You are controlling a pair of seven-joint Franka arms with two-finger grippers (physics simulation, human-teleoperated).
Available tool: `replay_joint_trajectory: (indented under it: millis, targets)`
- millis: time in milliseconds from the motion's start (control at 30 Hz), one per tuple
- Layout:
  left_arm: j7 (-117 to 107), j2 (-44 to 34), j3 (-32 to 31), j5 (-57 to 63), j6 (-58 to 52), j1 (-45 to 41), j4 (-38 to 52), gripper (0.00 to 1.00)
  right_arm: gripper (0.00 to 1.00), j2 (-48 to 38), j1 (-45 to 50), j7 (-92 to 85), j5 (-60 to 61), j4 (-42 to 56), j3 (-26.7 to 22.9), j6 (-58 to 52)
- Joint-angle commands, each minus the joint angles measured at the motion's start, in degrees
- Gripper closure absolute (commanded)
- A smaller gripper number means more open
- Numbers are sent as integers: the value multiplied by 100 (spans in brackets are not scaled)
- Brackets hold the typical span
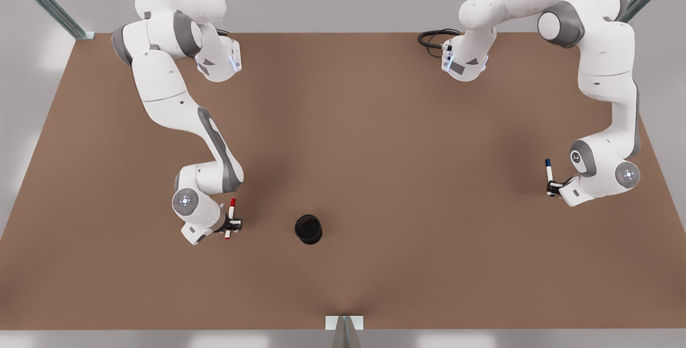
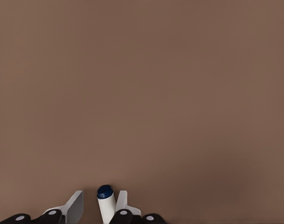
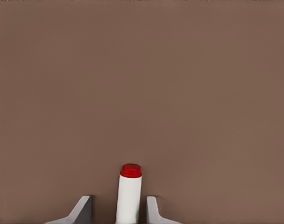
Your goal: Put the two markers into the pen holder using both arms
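My right gripper (image 1: 232,224) is on the front view's left, shut on the red-capped marker (image 1: 231,214). Its wrist view has the white barrel (image 3: 129,198) between the two fingers (image 3: 83,209), red cap pointing at the brown table. The black pen holder (image 1: 308,229) stands upright a short way to that gripper's right in the front view. Far off on the front view's right, my left gripper (image 1: 552,188) is shut on the blue-capped marker (image 1: 549,172). Seen from its wrist, that marker (image 2: 106,204) lies against one finger (image 2: 121,201).
The brown table (image 1: 375,139) spreads wide between the two arms. A black cable (image 1: 435,39) loops at the back beside the base of the arm on the front view's right. A metal post (image 1: 344,332) stands at the table's front edge.
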Motion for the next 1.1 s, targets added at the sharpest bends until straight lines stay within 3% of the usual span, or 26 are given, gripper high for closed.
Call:
replay_joint_trajectory:
  millis: [0,167,300,500,600,700,900,1000,1067]
  targets:
    - [263,-5,0,-1,2,0,2,51,67,-8,11,242,-156,3,-2,45]
    - [263,13,0,-36,2,0,2,57,79,-8,11,224,-165,3,-2,45]
    - [254,13,0,-36,2,0,2,63,79,-8,11,198,-174,3,-2,45]
    - [254,57,0,-54,2,44,2,64,79,-69,55,207,-174,135,-2,-8]
    - [263,57,0,-159,2,35,-24,68,79,-534,169,242,-174,302,33,-553]
    - [254,57,0,-247,2,35,-59,71,79,-966,187,242,-147,389,542,-465]
    - [254,-31,0,-247,-77,9,-51,79,79,-860,178,382,-156,1339,1483,351]
    - [289,-181,-9,-238,-155,0,-24,79,79,-667,353,330,-200,1409,1545,1635]
    - [307,-471,-246,-335,-516,44,55,79,79,-421,555,-127,-200,1813,1536,1811]
